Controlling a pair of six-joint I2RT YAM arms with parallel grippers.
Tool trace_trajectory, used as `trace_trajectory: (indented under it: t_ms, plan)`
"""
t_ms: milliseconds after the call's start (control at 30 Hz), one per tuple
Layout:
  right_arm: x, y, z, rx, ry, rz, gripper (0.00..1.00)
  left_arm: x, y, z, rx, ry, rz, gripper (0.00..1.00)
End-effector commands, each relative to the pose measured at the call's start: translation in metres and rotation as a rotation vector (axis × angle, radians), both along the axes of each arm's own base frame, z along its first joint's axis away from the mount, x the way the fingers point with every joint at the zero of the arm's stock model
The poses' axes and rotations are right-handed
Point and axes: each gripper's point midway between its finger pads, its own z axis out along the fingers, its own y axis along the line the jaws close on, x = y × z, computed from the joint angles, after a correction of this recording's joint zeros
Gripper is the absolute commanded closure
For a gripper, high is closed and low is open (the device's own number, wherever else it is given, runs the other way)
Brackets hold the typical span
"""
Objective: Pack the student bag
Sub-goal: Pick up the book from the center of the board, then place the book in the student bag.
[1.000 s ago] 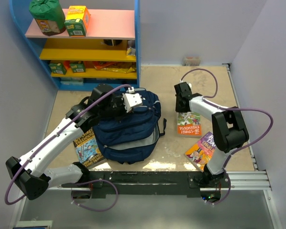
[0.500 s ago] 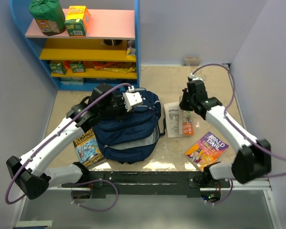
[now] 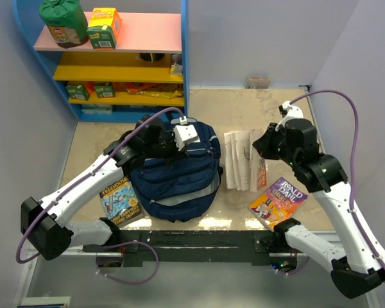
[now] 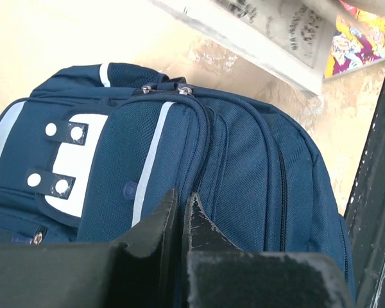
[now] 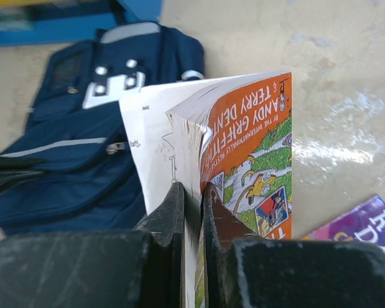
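Top external view, upper left: a blue shelf (image 3: pixel 147 33) holds cartons. Lower left, a comic book (image 3: pixel 119 200) lies flat on the table (image 3: pixel 212 109), tucked against the left side of the student bag (image 3: pixel 179 179). The bag lies at centre frame, front pockets up. My left pincer (image 4: pixel 179 204) sits at the bag's upper end, its fingers drawn almost together with the tips against the navy fabric beside the white patch (image 4: pixel 77 160). I cannot tell whether they nip a fold. Just right of the bag, the orange book (image 3: pixel 244 160) hangs open with its pages fanned. My right pincer (image 5: pixel 194 192) is clamped narrow on its cover and outer pages, holding it off the table. Lower right, a purple book (image 3: pixel 279 200) lies flat, apart from the bag.
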Motion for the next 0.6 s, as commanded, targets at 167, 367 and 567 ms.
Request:
trace_trajectory:
  t_ms: [167, 367, 567]
  plan:
    - [-0.06, 0.051, 0.052, 0.249, -0.064, 0.354, 1.0, 0.056, -0.001, 0.046, -0.099, -0.179, 0.146, 1.0]
    - [-0.102, 0.061, 0.034, 0.315, 0.012, 0.494, 1.0, 0.068, 0.002, 0.055, -0.152, -0.158, 0.177, 1.0]
    - [-0.122, 0.059, 0.006, 0.316, 0.07, 0.534, 1.0, 0.073, 0.0, 0.064, -0.22, -0.104, 0.189, 1.0]
